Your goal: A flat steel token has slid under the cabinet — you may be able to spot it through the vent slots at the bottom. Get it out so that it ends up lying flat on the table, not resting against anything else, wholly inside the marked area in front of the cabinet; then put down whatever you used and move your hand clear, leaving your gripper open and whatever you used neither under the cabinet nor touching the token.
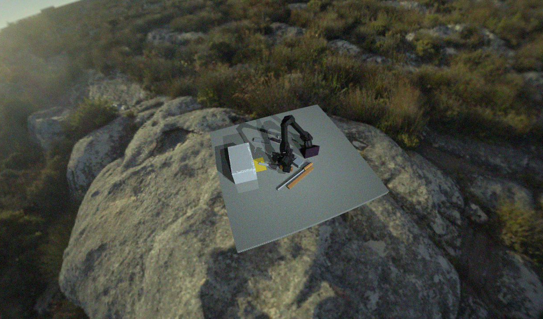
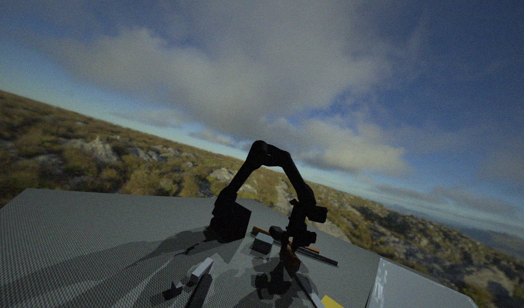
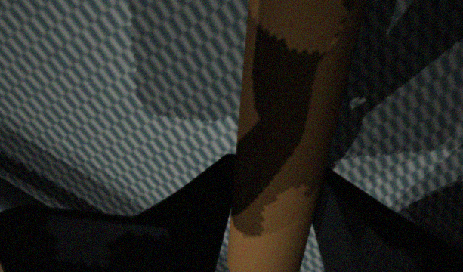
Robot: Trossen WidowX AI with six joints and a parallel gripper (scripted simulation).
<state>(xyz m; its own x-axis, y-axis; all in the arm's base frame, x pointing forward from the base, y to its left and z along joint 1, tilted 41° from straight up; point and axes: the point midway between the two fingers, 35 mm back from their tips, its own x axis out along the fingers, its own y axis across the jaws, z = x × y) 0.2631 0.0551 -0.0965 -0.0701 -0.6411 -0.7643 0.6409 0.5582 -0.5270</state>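
Observation:
My gripper is shut on the orange-brown handle of a tool. The tool's thin grey shaft slants away from the fingers, and its pale far end is over or beside the yellow marked area. Whether the tool touches the table is hard to tell. The pale grey cabinet stands just beyond the yellow area. The steel token cannot be made out in any view; the vent slots are not visible.
An orange bar and a grey rod with an orange handle lie side by side. A grey block is near the arm's base. Pale pieces lie on the arm's other side.

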